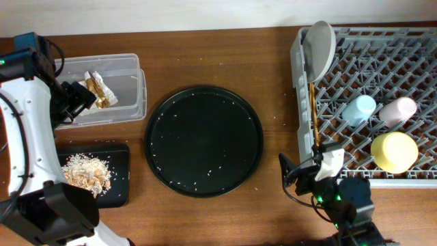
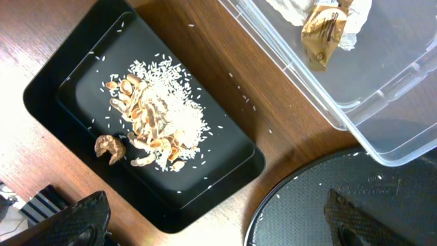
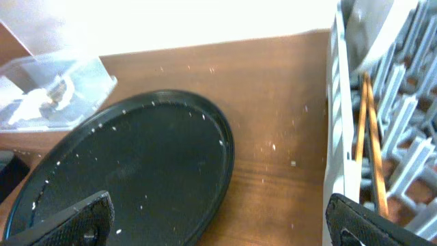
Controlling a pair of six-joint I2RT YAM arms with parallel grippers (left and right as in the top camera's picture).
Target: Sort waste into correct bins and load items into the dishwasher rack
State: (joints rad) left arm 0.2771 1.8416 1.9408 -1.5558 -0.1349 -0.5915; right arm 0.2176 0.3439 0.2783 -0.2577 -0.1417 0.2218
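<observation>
- Well, the brown counter (image 1: pixel 218 55) holds everything.
- The grey dishwasher rack (image 1: pixel 410 61) sits on the right side.
- A round black tray (image 1: pixel 203 140) lies in the middle, with only white rice bits on it.
- The clear box (image 1: pixel 133 102) is at the far left, with gold and white wrappers (image 1: pixel 97 89) inside.
- The flat black tray (image 1: pixel 119 188) lies beside it, with rice and brown food scraps (image 1: pixel 85 171) in it.
- The grey plate (image 1: pixel 319 48) stands on its edge in the rack's corner.
- The yellow bowl (image 1: pixel 394 151), blue cup (image 1: pixel 359 109) and pink cup (image 1: pixel 398 111) sit in the rack.
- The left jaws are wide apart and hold nothing, near the clear box.
- The right jaws are wide apart and hold nothing, beside the rack.
- The wooden chopsticks (image 1: pixel 313 113) lie along the rack's left side.
</observation>
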